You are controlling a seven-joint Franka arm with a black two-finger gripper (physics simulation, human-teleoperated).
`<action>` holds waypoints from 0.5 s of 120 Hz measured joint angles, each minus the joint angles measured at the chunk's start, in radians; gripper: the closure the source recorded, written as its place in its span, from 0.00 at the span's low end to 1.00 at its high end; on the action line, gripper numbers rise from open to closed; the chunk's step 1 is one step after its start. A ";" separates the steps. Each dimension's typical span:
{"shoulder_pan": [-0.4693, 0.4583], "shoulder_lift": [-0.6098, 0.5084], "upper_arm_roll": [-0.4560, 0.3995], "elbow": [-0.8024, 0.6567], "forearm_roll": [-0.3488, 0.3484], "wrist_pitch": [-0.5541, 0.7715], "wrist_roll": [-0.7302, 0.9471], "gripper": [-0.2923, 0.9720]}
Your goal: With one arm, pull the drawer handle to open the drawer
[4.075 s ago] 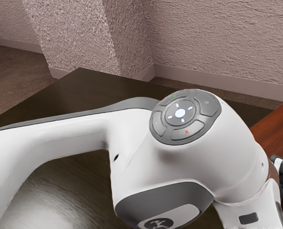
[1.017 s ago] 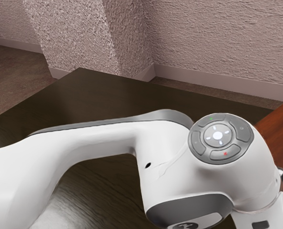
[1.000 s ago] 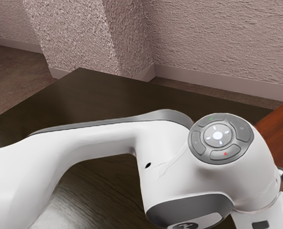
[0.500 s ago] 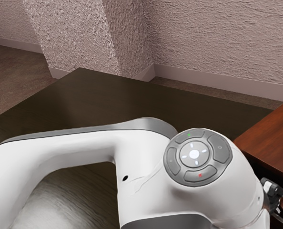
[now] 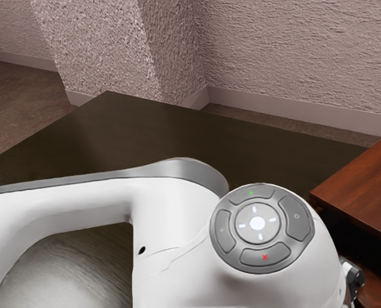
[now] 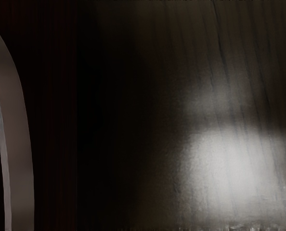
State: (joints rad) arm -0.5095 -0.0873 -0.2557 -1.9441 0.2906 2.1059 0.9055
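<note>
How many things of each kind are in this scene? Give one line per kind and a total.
White robot arm: 1
Dark table: 1
Red-brown cabinet: 1
Grey curved bar: 1
Total: 4

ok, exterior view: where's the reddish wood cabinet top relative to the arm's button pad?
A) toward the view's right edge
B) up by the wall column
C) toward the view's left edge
A: the cabinet top runs along the exterior view's right edge, to the right of the button pad; the dark table lies to the view's left.
</note>
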 joint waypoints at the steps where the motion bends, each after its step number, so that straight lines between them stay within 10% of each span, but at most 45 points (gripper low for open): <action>1: -0.001 -0.002 0.000 -0.002 0.000 -0.002 0.000 0.27; 60: -0.034 -0.077 -0.001 -0.060 -0.007 -0.064 -0.009 0.28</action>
State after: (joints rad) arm -0.5437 -0.1642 -0.2566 -2.0042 0.2835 2.0424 0.8969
